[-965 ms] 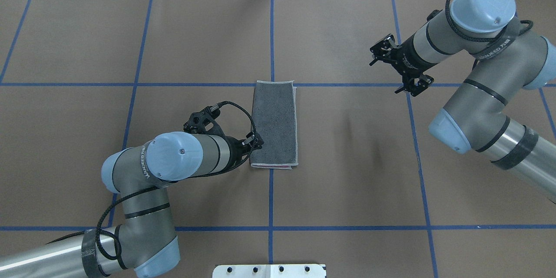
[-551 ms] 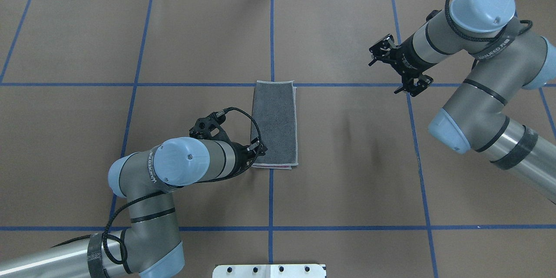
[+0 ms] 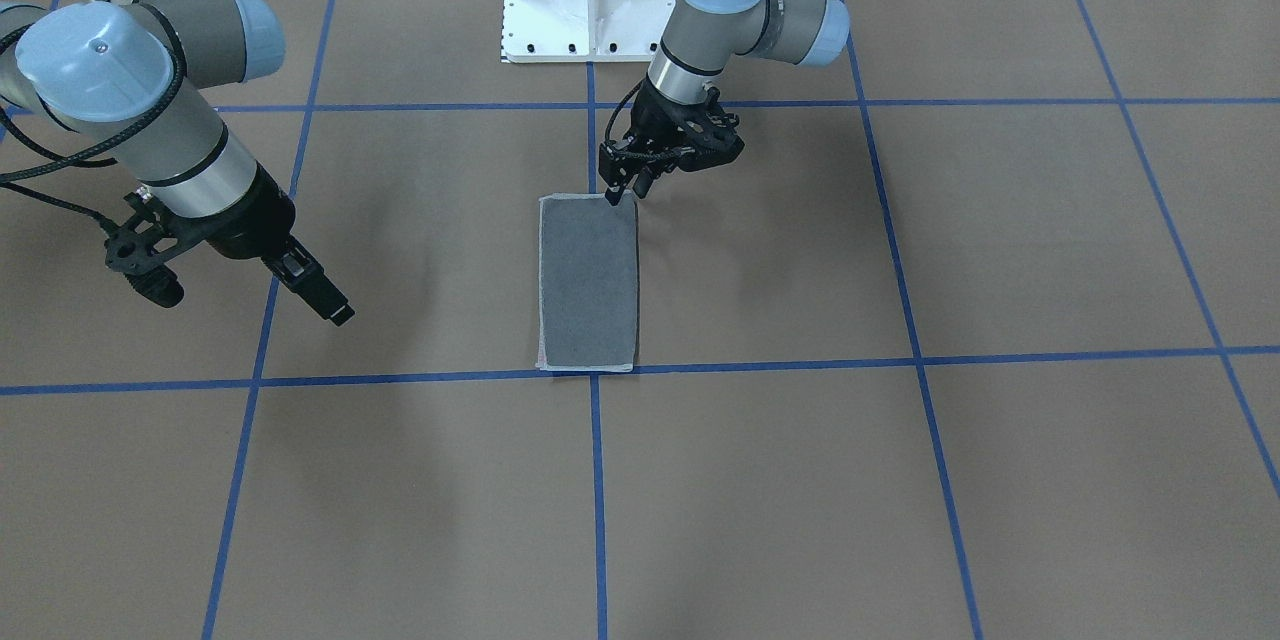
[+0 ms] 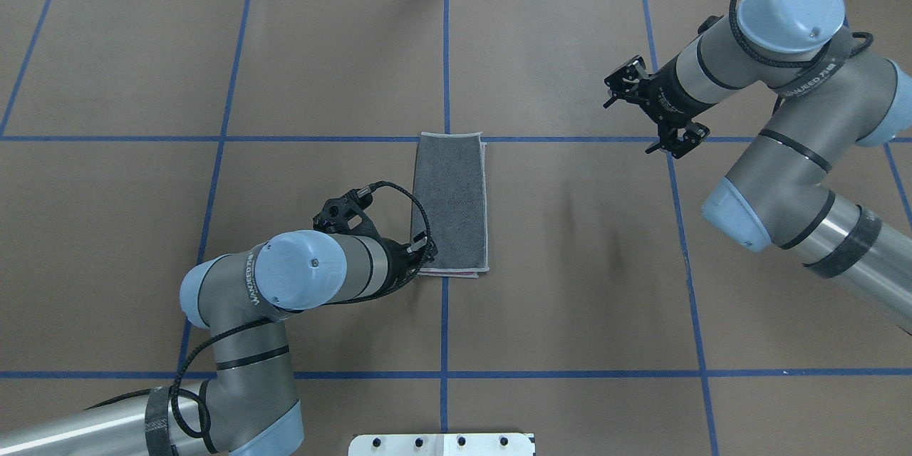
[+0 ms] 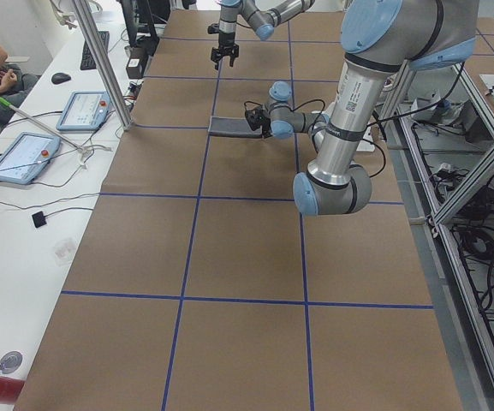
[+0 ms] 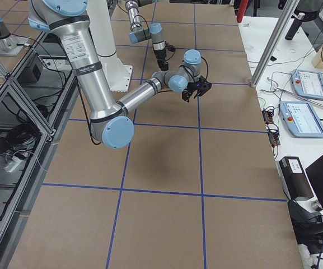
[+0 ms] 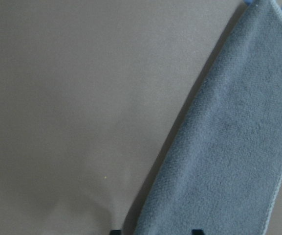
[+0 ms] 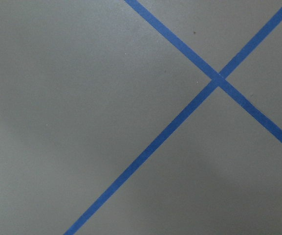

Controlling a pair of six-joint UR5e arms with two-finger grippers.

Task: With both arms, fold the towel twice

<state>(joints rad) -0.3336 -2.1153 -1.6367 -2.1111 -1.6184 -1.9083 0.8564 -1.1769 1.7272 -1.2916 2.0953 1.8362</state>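
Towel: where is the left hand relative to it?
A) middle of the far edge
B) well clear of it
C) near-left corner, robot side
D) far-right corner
C: in the overhead view the left hand sits at the corner of the towel nearest the robot, on its left side; the front-facing view agrees.

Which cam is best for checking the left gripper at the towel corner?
Exterior front-facing: the left gripper is unobstructed, jaws apart at the towel corner. In overhead, its own wrist mostly hides it. Left wrist shows only fingertips. In the side views it is tiny.
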